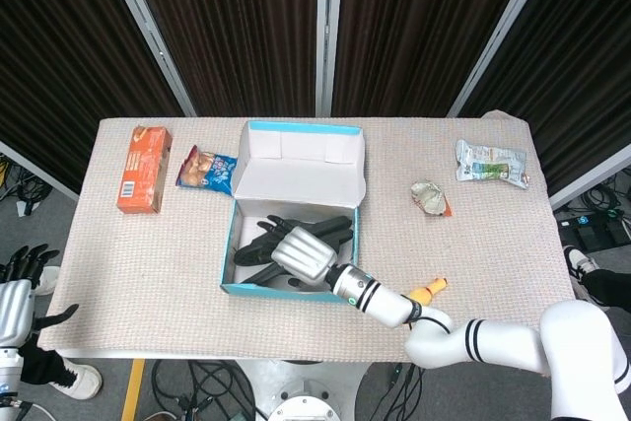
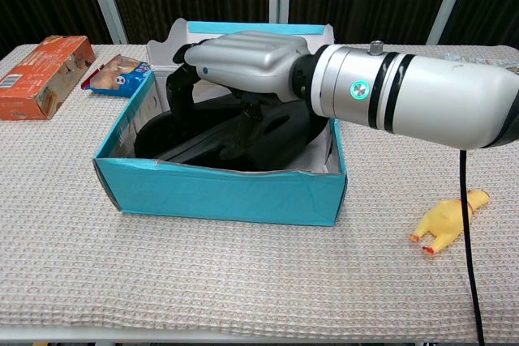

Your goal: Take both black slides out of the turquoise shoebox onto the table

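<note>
- At the far left of the head view we see the left hand hanging off the desk's left front corner, above desk level, fingers apart and holding nothing.
- On the desk, near its left rear, an orange carton lies flat; just to its right we see a blue snack bag, close beside the shoebox lid.
- The turquoise shoebox sits at mid-desk with its lid tipped up at the back, white inside.
- Both black slides are still inside the box, one lying partly over the other, running across it from the left front toward the right rear.
- We see the right hand reached down into the box from the right, palm down over the slides, with its dark fingers curved down onto the upper slide. We cannot tell whether they have closed around it or only rest on it.
- The right arm's silver forearm crosses above the box's right wall in the chest view.
- To the right of the box, near the front edge, lies a yellow rubber chicken, well apart from the box.
- Farther back on the right we see a crumpled wrapper, and beyond it, near the right rear corner, a pale foil pouch.
</note>
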Robot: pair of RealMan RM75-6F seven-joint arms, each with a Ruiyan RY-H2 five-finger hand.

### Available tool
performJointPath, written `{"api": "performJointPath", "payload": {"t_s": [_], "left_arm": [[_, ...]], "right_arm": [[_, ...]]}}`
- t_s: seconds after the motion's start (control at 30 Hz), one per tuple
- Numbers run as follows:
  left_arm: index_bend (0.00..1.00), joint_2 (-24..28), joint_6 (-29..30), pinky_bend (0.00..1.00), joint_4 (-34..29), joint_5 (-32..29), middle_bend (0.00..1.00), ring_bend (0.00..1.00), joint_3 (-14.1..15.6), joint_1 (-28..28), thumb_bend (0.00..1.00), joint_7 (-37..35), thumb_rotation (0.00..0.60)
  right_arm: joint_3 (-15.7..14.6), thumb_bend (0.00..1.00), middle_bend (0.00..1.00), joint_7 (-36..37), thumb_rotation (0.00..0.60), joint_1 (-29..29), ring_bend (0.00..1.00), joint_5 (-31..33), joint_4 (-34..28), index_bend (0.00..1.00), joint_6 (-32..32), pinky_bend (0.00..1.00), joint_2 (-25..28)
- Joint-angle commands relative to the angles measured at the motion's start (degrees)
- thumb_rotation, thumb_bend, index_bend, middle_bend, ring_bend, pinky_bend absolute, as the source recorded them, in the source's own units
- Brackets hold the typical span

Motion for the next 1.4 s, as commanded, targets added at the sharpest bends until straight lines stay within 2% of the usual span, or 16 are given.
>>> {"api": "performJointPath", "payload": {"t_s": [0.03,0.5,0.6,0.77,0.87,1.17,1.4], "left_arm": [[0.2,-0.18,-0.19,0.16,0.15,0.11,0.11,0.03,0.05,-0.1,0.0,-0.19,0.6],[0.2,-1.06,-0.68,0.16,1.4,-0.25,0.11,0.03,0.18,0.11,0.0,-1.84,0.6],[0.2,-1.26,-0.63,0.16,1.76,-0.29,0.11,0.03,0.22,0.24,0.0,-2.21,0.6],[0.2,-1.41,-0.66,0.16,2.05,-0.3,0.11,0.03,0.27,0.35,0.0,-2.56,0.6],[0.2,-1.45,-0.78,0.16,2.12,-0.18,0.11,0.03,0.29,0.29,0.0,-2.7,0.6],[0.2,-1.43,-0.83,0.16,2.13,0.08,0.11,0.03,0.34,0.25,0.0,-3.0,0.6],[0.2,-1.2,-0.73,0.16,1.8,0.49,0.11,0.03,0.13,-0.06,0.0,-2.73,0.6]], "right_arm": [[-0.39,0.05,0.36,-1.1,0.6,0.75,0.0,0.73,1.2,0.4,-0.59,0.0,-0.87],[-2.87,0.08,0.39,-9.05,0.6,2.61,0.0,2.55,7.89,0.44,0.34,0.0,-7.12],[-3.57,0.16,0.47,-10.45,0.6,2.36,0.04,1.6,9.5,0.54,2.14,0.0,-8.4],[-3.86,0.33,0.63,-10.33,0.6,1.73,0.19,-0.06,10.72,0.77,5.36,0.0,-9.35],[-3.59,0.35,0.67,-9.22,0.6,1.27,0.24,-1.4,10.57,0.82,7.82,0.0,-8.96],[-2.38,0.36,0.67,-5.64,0.6,-1.0,0.24,-3.3,5.5,0.82,13.68,0.0,-4.2],[0.66,0.36,0.67,1.51,0.6,-4.63,0.24,-4.2,-0.77,0.82,21.97,0.0,0.89]]}}
